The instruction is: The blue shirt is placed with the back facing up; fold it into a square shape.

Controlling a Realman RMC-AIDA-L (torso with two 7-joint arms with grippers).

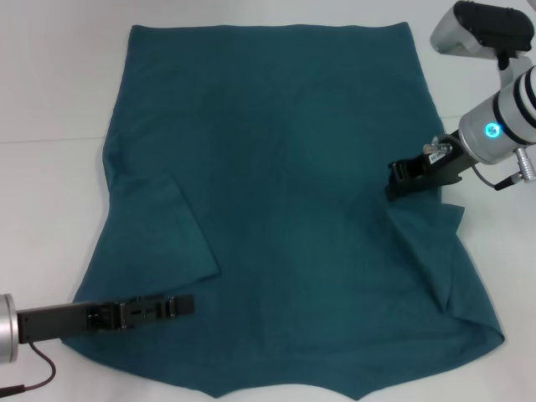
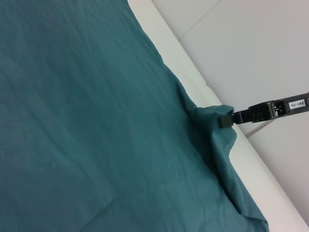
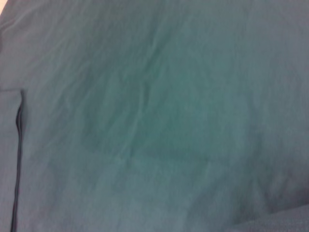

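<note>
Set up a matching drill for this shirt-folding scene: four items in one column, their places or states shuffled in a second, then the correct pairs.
Column 1:
1. blue shirt
2. left sleeve
3. left gripper
4. right gripper

Column 2:
A. at the shirt's right edge, fabric bunched against it
B. spread over the white table
C. low over the near left part of the shirt
D. folded inward onto the shirt body

Pairs: 1-B, 2-D, 3-C, 4-A

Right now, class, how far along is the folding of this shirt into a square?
Early. Done: the left sleeve lies folded in over the blue shirt, which is spread flat on the table. In hand: the right gripper is at the right sleeve, pulling it inward; the left gripper hovers low over the near left part. Left: finishing that sleeve and folding the body to a square.
</note>
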